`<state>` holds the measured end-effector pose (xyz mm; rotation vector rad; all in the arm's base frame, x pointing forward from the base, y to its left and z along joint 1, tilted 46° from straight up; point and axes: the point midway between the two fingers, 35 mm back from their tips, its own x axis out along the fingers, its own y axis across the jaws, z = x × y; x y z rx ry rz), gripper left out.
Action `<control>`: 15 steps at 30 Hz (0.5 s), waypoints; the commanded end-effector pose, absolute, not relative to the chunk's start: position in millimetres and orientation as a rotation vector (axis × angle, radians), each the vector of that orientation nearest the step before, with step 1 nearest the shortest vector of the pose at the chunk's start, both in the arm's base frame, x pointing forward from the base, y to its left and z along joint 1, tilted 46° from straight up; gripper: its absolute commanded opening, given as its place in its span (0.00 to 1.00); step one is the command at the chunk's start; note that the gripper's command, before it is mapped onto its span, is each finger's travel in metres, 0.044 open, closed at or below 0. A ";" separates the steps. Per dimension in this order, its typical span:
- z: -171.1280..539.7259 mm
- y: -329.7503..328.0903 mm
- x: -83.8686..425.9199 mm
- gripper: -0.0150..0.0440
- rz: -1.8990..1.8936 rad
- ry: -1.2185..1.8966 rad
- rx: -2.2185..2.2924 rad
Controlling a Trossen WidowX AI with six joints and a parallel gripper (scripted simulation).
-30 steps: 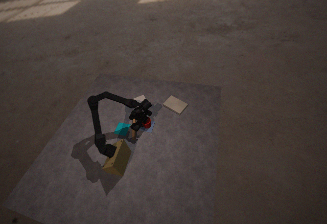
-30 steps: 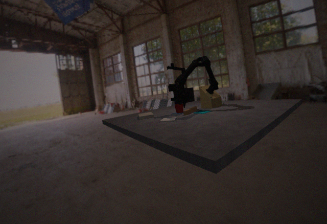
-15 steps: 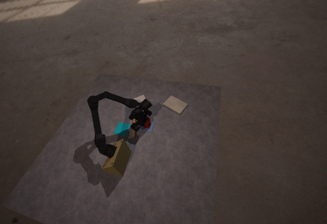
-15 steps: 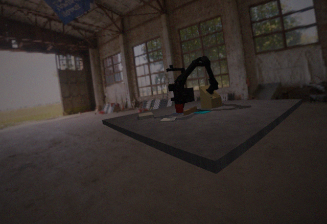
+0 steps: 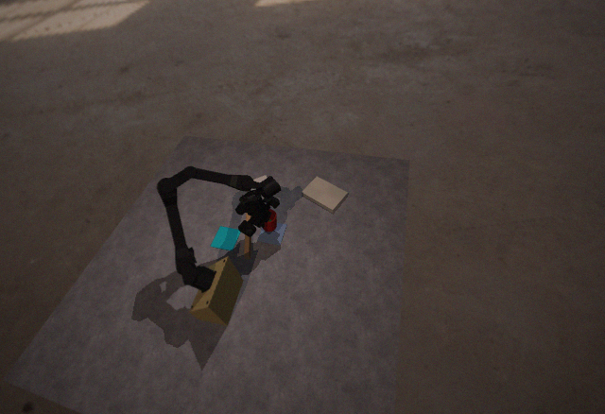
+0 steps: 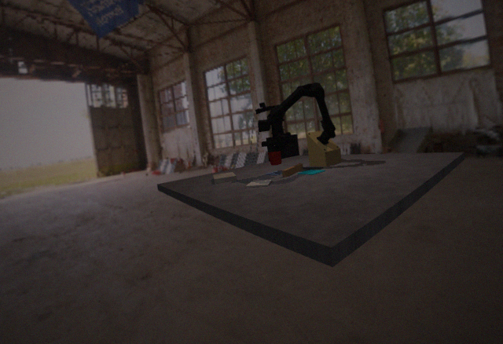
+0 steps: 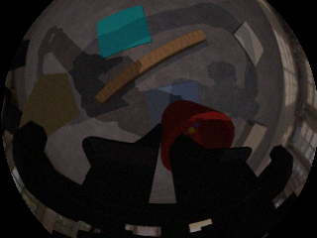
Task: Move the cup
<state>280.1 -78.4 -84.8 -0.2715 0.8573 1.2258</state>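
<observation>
The gripper is shut tight on the red cup, with its dark fingers pinching the cup's wall. The cup stands straight up. From the side view the cup hangs in the air, a little above the table. It is not touching anything below it.

Inside the cup you can see small marbles near the bottom. One looks yellow and one looks blue. How many there are is hard to tell.

Right under the cup lies a pale blue pad, near the middle of the table. A bright teal pad lies just beside it, on the side closer to the left edge. A thin wooden stick lies between the two pads.

A tan flat block sits closer to the far edge. The arm's yellow base block sits toward the near edge.
</observation>
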 end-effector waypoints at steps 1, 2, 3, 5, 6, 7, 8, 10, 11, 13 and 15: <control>-77.9 -85.1 279.4 0.25 1.228 0.858 -0.281; -78.0 -85.3 279.5 0.25 1.228 0.858 -0.281; -78.0 -85.4 279.6 0.25 1.228 0.858 -0.281; -78.1 -85.5 279.7 0.25 1.228 0.858 -0.281; -78.0 -85.4 279.7 0.25 1.228 0.858 -0.281; -79.5 -83.6 279.9 0.25 1.226 0.856 -0.274; -79.5 -83.6 279.9 0.25 1.226 0.856 -0.274; -79.5 -83.6 279.9 0.25 1.226 0.856 -0.274; -79.5 -83.6 279.9 0.25 1.226 0.856 -0.274; -79.5 -83.6 279.9 0.25 1.226 0.856 -0.274; -79.5 -83.6 279.9 0.25 1.226 0.856 -0.274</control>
